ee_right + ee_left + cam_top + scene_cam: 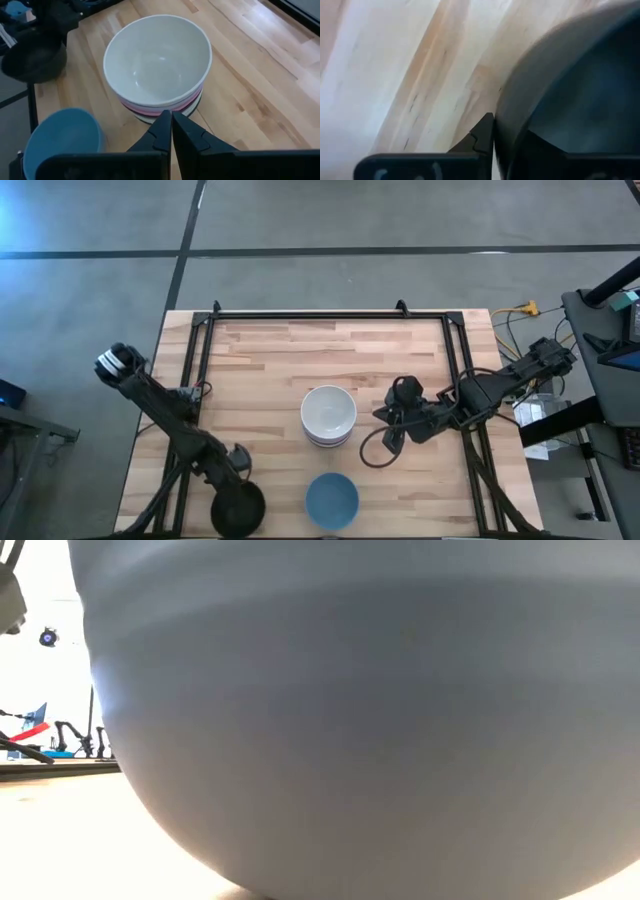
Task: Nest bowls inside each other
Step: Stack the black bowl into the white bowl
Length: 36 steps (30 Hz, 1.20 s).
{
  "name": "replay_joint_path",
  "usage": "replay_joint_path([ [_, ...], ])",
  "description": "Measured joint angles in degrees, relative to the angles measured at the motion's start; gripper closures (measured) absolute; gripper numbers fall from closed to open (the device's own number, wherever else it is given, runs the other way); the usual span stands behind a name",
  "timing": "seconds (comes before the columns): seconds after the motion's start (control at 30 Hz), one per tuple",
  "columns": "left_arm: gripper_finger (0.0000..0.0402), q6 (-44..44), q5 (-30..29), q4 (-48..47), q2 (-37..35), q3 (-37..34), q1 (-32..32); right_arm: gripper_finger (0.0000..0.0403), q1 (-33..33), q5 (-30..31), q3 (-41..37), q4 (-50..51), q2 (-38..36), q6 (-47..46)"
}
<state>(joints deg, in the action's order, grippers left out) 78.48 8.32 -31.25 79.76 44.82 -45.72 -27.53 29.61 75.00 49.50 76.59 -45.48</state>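
From above, a stack of bowls (pixel 328 417) topped by a white bowl (pixel 328 410) is seen at the middle of the wooden counter (pixel 260 360). A blue bowl (pixel 331 500) is placed alone at the near edge, in front of the stack. A black bowl (pixel 237 510) is held at the near left corner by the left gripper (pixel 238 470), while the right gripper (pixel 385 420) is stationed just right of the stack.

At counter height, the frame is almost filled by the blue bowl's (pixel 370 720) rounded side, set on the counter (pixel 60 840).

Through the left wrist camera, the rim of the black bowl (pixel 560 100) is shown clasped, one finger (pixel 482 137) pressed to its outer wall.

Through the right wrist camera, the right gripper's (pixel 171 131) fingers are shown clenched together, empty, close to the stack (pixel 160 107). Pink and dark rims are visible beneath the white bowl (pixel 157 62); the blue bowl (pixel 62 142) and black bowl (pixel 35 60) are seen beyond.
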Motion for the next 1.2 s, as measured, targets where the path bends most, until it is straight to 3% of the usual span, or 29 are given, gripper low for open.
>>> replay_joint_path([
  [0.23, 0.0400, 0.49, 1.55, -2.35, -6.70, 2.83, 3.98, 0.0394, -0.02, 0.00, -0.02, 0.10, 0.01, 0.27],
  [0.37, 0.0400, -2.15, -2.59, -6.07, -10.89, 7.75, 8.39, 0.0394, 0.00, 0.02, -0.02, 1.83, 0.01, 0.51],
  [0.5, 0.0401, -7.82, -6.76, -7.64, -13.23, 13.99, 14.68, 0.0394, -0.07, 0.02, -0.04, 3.86, -0.01, 0.48],
  [0.67, 0.0401, -15.58, -7.15, -7.74, -12.27, 21.74, 24.43, 0.0394, -1.46, 0.04, -0.07, 5.63, -0.69, 0.32],
  [0.8, 0.0401, -23.33, -6.52, -7.77, -8.87, 28.43, 32.31, 0.0394, -4.11, 1.31, -0.37, 5.88, -2.34, 0.21],
  [1.03, 0.0401, -28.33, 2.18, -10.04, 3.44, 41.73, 45.20, 0.0394, -11.12, 12.32, -3.60, 8.81, -7.26, -3.88],
  [1.2, 0.0401, -35.64, 6.32, -23.83, 15.20, 56.93, 50.01, 0.0394, -13.54, 12.83, -9.18, 9.07, -12.92, -8.51],
])
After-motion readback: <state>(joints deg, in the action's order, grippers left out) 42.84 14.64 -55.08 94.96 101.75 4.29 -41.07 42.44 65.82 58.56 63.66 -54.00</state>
